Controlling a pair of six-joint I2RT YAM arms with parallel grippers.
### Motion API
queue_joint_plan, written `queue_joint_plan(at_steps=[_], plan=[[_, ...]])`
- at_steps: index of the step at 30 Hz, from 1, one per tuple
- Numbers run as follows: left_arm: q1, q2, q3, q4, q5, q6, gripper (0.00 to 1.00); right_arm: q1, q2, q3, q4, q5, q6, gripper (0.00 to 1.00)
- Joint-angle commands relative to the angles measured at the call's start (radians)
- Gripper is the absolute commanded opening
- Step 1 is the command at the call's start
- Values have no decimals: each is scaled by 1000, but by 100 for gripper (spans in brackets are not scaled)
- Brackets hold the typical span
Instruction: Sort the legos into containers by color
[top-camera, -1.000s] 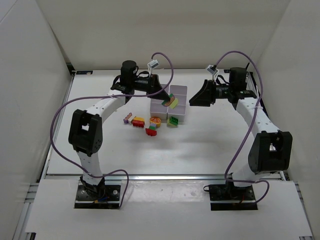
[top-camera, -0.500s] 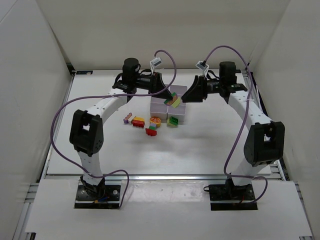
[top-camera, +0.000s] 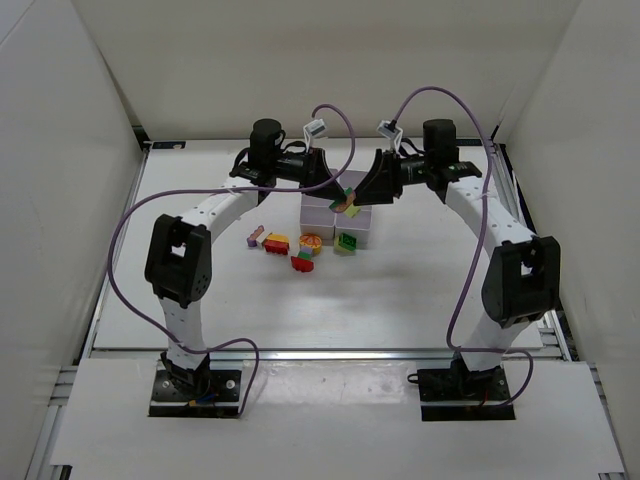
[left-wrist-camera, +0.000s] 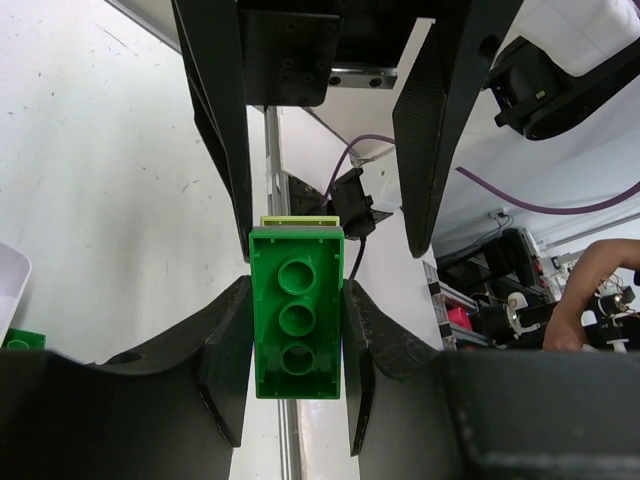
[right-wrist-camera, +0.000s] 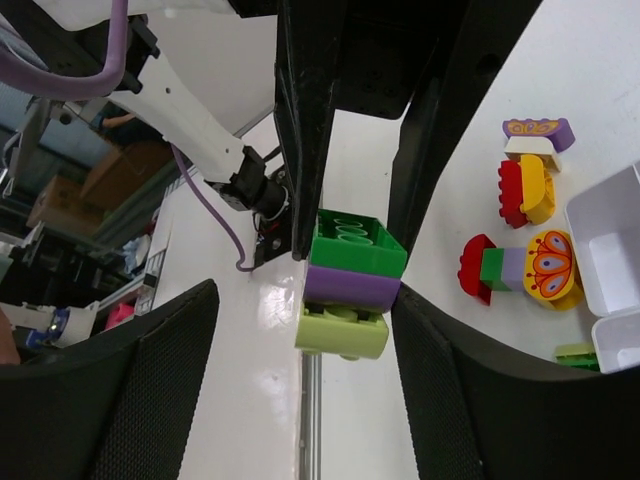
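My left gripper (top-camera: 336, 188) is shut on a stack of legos (top-camera: 348, 201), held above the white containers (top-camera: 322, 212). In the left wrist view the gripper (left-wrist-camera: 296, 300) clamps the green brick (left-wrist-camera: 297, 315) at one end of the stack. The right wrist view shows the stack (right-wrist-camera: 350, 285) as green, purple and lime-green layers. My right gripper (top-camera: 364, 194) is open and its pads straddle the stack (right-wrist-camera: 305, 330). The right pad (right-wrist-camera: 470, 400) is close beside the stack and the left pad (right-wrist-camera: 150, 390) is well apart. Loose legos lie left of the containers.
On the table by the containers lie a purple-and-white brick (top-camera: 256, 238), a red-and-yellow piece (top-camera: 276, 243), an orange butterfly piece (top-camera: 311, 242), a red piece (top-camera: 302, 263) and a green brick (top-camera: 347, 242) at the containers' near edge. White walls enclose the table.
My right arm has swung left, and its open jaws now sit around the stack. My left gripper has shifted slightly right, still holding the stack.
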Motion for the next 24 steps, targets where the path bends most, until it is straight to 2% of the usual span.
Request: queue_joint_plan(at_steps=[1, 10, 15, 18, 21, 22, 24], plan=[[-6, -21, 42, 21, 17, 8, 10, 15, 10, 47, -27, 0, -35, 72], [-6, -15, 56, 21, 10, 16, 10, 20, 18, 40, -93, 1, -82, 67], [-6, -7, 74, 21, 7, 19, 10, 17, 20, 38, -133, 11, -119, 57], [-6, -4, 77, 21, 7, 17, 10, 20, 21, 37, -136, 12, -122, 47], [-6, -6, 76, 21, 5, 16, 10, 17, 17, 35, -133, 14, -122, 27], [-6, -7, 73, 19, 4, 17, 10, 18, 17, 34, -136, 23, -124, 10], [-6, -9, 68, 23, -1, 19, 10, 20, 6, 23, -136, 24, -133, 4]])
